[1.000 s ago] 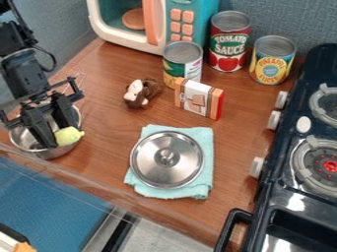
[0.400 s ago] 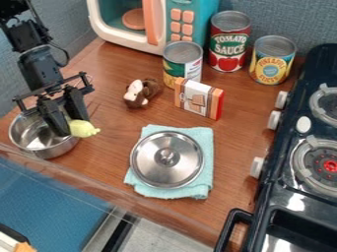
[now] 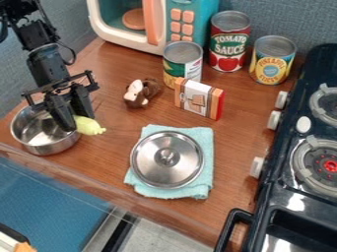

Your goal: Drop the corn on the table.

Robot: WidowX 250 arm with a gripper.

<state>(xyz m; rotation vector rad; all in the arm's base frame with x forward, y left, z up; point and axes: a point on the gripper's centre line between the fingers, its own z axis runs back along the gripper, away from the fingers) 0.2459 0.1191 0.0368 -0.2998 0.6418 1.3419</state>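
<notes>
The black gripper (image 3: 80, 124) hangs at the left, over the right rim of the metal pot, and is shut on the corn. The yellow-green corn (image 3: 89, 126) sticks out to the right from between its fingers, just beyond the pot's rim; its left end is hidden by the gripper. Whether the corn touches the wooden table (image 3: 118, 142) cannot be told.
A metal pot (image 3: 56, 146) stands under the gripper. Right of it, a metal lid (image 3: 167, 160) lies on a teal cloth (image 3: 201, 189). Behind are a brown-and-white toy (image 3: 140, 93), a small box (image 3: 199, 99), several cans and a toy microwave (image 3: 164, 29). The stove (image 3: 296, 192) borders the right.
My gripper has moved to the right with the corn held in it, from over the pot to the pot's right rim. The pot has shifted slightly.
</notes>
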